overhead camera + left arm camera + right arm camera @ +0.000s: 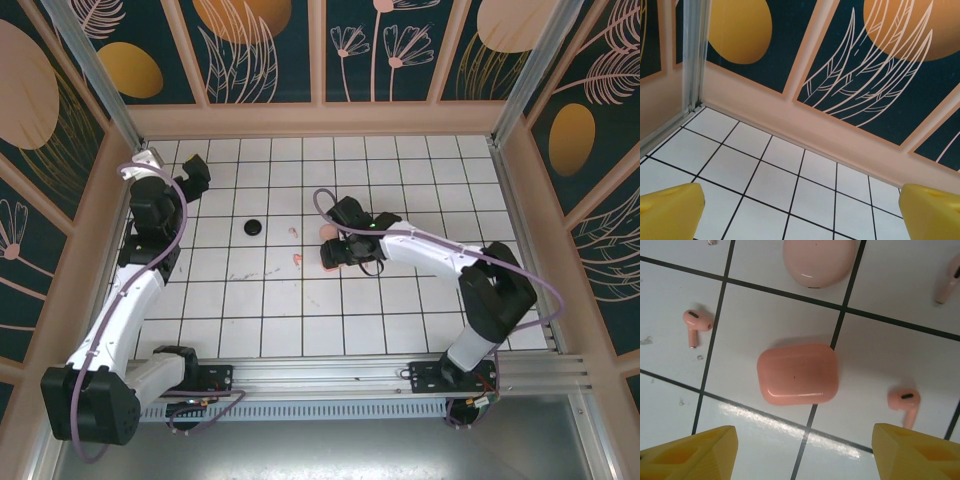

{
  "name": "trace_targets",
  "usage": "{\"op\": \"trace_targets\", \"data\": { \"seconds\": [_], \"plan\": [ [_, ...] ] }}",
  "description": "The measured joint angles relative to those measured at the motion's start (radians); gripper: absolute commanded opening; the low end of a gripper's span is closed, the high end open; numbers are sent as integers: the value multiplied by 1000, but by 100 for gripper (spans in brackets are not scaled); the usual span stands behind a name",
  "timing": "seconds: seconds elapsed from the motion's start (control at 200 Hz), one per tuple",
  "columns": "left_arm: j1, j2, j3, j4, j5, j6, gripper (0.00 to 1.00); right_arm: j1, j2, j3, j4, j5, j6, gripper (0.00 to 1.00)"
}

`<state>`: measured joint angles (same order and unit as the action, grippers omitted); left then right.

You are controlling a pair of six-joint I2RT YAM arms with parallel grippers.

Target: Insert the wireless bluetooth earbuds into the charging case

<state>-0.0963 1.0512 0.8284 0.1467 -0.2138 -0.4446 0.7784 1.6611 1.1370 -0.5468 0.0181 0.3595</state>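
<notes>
While the left hand [800,212] stands wide open near the far-left corner of the bench [775,182], the right hand [805,455] hovers partly open and empty over the closed coral case [797,374]. A coral earbud [696,322] and a second coral earbud [905,402] lie on either side of the case.

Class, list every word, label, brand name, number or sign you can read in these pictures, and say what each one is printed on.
None: no readable text in any view.
On the coral-salmon rounded plastic charging case: one tiny dark speck, no lettering.
On the pale pink rounded plastic case: no lettering on the part in view.
On the dark wall panels: only drawn leaves, flowers and orange circles, no words.
</notes>
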Motion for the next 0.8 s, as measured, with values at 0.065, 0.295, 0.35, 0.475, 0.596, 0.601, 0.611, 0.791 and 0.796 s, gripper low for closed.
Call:
{"op": "trace_targets", "data": {
  "seconds": [0.065,0.295,0.35,0.475,0.596,0.601,0.611,0.791,0.796],
  "plan": [
    [0,-9,-14,8,-4,-9,99,6,38,24,-9,10,-8,73],
    [0,-19,-23,0,-8,-32,99,22,142,84,-28,50,-14,74],
    [0,-18,-23,-7,-8,-36,99,22,160,93,-34,59,-14,74],
    [0,-14,-26,-14,13,-31,99,23,195,116,-38,69,-14,74],
    [0,-14,-45,-9,53,-9,99,25,229,133,-38,72,-15,74],
    [0,-14,-46,-9,54,-7,99,25,229,133,-38,72,-15,73],
    [0,-14,-47,-9,56,-6,99,25,232,135,-37,72,-15,73],
    [0,-3,-51,-10,98,9,99,29,275,150,-37,72,-21,72],
    [0,-3,-51,-10,98,9,99,29,276,150,-37,72,-22,72]
  ]
}}
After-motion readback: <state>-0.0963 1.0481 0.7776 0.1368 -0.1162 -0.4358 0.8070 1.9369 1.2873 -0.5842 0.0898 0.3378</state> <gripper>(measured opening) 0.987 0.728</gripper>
